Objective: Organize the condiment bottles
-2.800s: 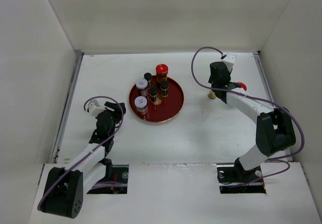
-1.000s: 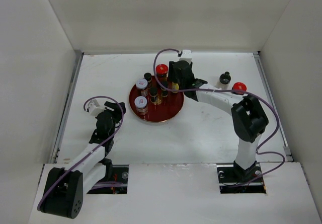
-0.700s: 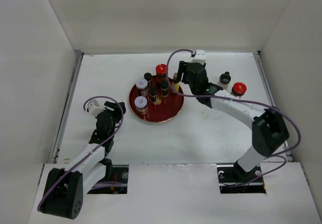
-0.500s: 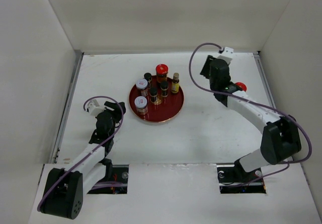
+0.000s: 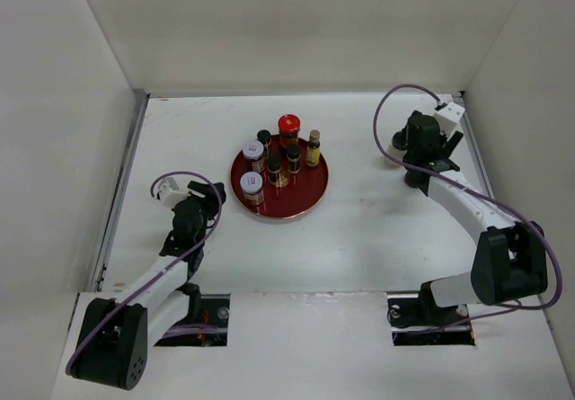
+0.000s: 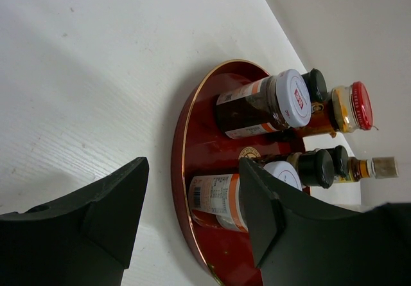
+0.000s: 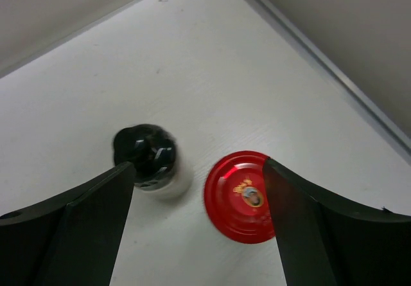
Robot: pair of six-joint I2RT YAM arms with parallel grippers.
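Observation:
Several condiment bottles stand on the round red tray (image 5: 305, 193): a red-lidded jar (image 5: 288, 128), two white-lidded jars (image 5: 253, 151), slim black-capped ones (image 5: 294, 155) and a yellowish bottle (image 5: 314, 146) at the tray's right back. At the far right my right gripper (image 5: 420, 148) hangs open above two more. In the right wrist view a black-capped bottle (image 7: 146, 155) and a red-lidded jar (image 7: 243, 196) stand side by side under the right gripper (image 7: 198, 170), touched by neither finger. My left gripper (image 5: 202, 198) is open and low, left of the tray, holding nothing.
In the left wrist view the tray's gold rim (image 6: 183, 151) lies just ahead of the left gripper (image 6: 192, 170), with a white-lidded jar (image 6: 215, 199) nearest. White walls close the table at the back and both sides; the right wall's rail (image 7: 321, 61) runs close to the red-lidded jar.
My right gripper set the yellowish bottle down on the tray's right back, let go, and swung back right over the two bottles there. The left arm has not moved.

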